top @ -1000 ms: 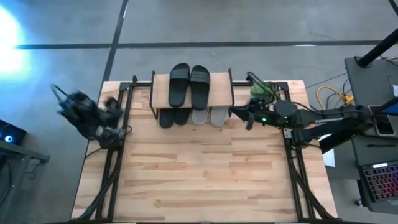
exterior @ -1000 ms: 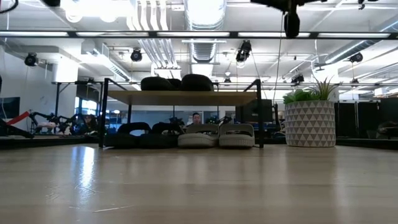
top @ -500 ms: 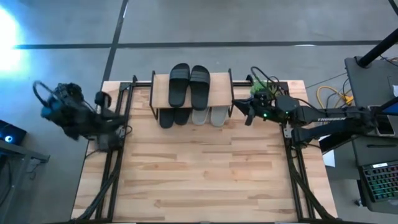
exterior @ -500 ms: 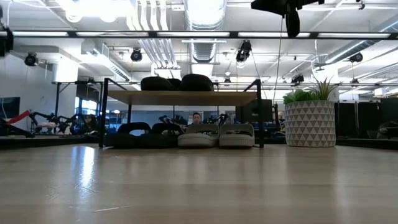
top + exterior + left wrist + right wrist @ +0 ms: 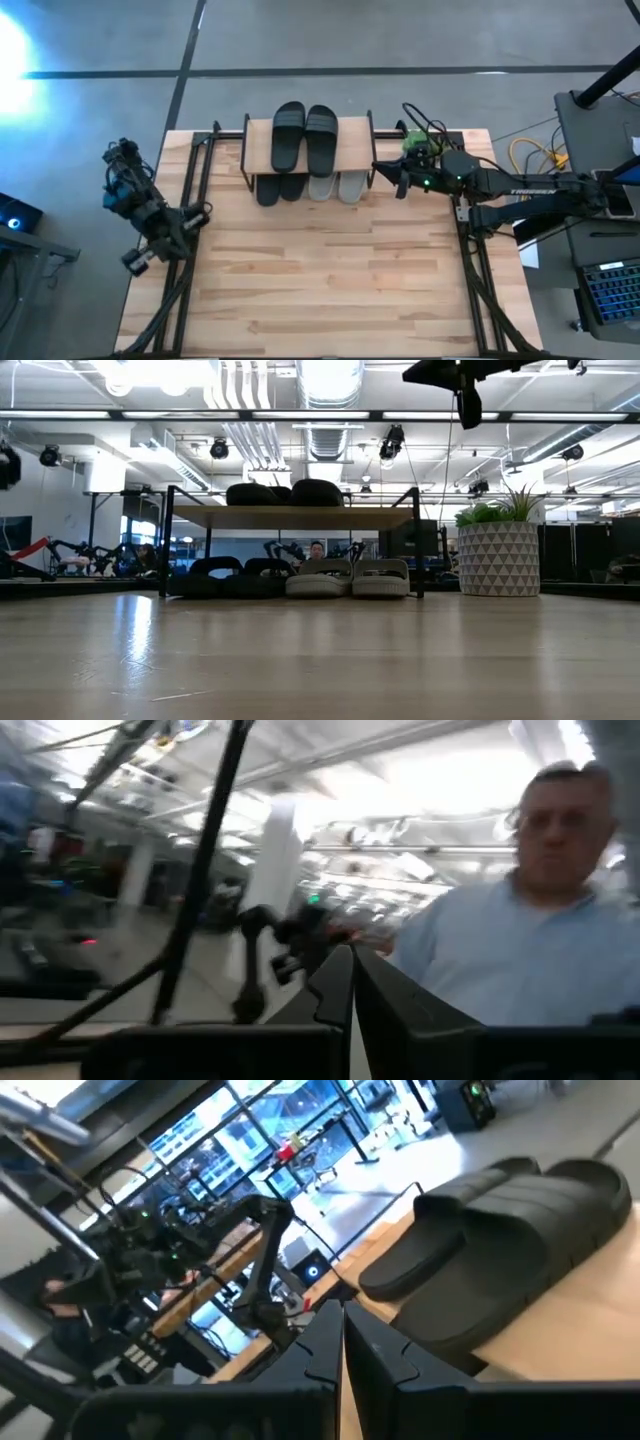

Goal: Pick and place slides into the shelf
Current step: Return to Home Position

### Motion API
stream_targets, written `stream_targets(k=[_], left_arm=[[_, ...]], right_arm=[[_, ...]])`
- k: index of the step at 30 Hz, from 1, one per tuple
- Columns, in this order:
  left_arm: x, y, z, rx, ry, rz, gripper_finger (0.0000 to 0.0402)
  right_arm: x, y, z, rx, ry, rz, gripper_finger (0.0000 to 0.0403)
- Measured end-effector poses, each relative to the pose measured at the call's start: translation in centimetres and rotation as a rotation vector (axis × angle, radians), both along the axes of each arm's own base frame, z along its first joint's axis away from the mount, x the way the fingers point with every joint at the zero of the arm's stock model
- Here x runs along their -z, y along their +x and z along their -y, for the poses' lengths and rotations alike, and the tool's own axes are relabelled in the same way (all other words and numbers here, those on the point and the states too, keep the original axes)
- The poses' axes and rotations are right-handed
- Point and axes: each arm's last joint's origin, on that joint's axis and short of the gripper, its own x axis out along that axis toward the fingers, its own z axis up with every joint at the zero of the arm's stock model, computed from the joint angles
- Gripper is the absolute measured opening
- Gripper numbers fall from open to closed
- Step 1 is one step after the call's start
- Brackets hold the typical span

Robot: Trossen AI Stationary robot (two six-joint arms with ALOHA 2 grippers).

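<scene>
Both arms have pulled back, the right gripper empty and pinched shut just short of the shelf, the left gripper likewise shut and, seemingly, folding home far from it, so with all six slides racked the job looks finished.

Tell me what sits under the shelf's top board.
Two black slides and two grey slides, side by side. From above, the board covers their far halves.
</scene>
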Motion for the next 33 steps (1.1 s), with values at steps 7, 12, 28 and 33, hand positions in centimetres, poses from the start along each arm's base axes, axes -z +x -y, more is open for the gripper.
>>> stream_targets(k=[7, 12, 28, 33], left_arm=[[-0.8, -2.8, -2.5, 0.143, -0.061, 0.309, 0.0], [-0.2, -3.4, -4.6, -0.152, -0.163, 0.256, 0.0], [-1.3, -3.0, -4.8, -0.422, -0.076, 0.301, 0.0], [-1.7, -2.9, -3.8, -0.149, -0.077, 0.276, 0.0]], right_arm=[[0.2, 0.2, 0.0, 0.012, 0.085, 0.014, 0.0009], [0.2, 0.2, 0.0, 0.021, 0.117, 0.024, 0.0009], [0.7, -0.3, -0.4, -0.133, 0.076, -0.078, 0.0009], [0.5, -0.9, -0.5, -0.147, 0.037, -0.084, 0.0008]])
